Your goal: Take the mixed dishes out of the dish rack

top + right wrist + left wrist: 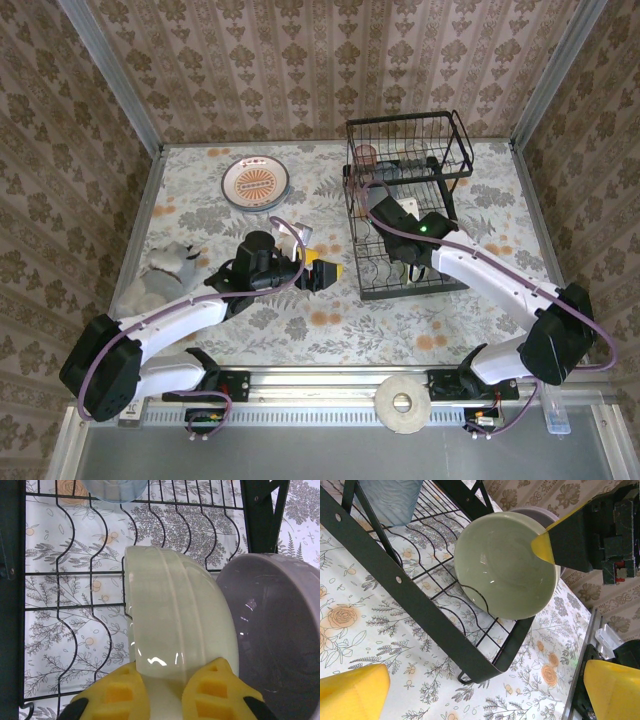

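The black wire dish rack (pixel 410 130) stands at the back right of the table. On its lower tier a cream-green bowl (pixel 175 625) stands on edge, a lilac bowl (pixel 275 630) right behind it. My right gripper (pixel 167 695) is shut on the cream-green bowl's rim, one yellow finger on each side; its fingertip (pixel 545 547) shows on the bowl (pixel 505 565). A clear tumbler (pixel 115 490) stands deeper in the rack. My left gripper (pixel 485 695) hangs open over the table just outside the rack's corner (pixel 485 670), holding nothing. A plate with an orange centre (pixel 255 183) lies on the table.
A pale heap of things (pixel 165 275) lies at the table's left edge. A pinkish glass (pixel 367 155) sits on the rack's upper shelf. A roll of tape (pixel 403 403) rests on the near rail. Patterned walls close in the table on three sides.
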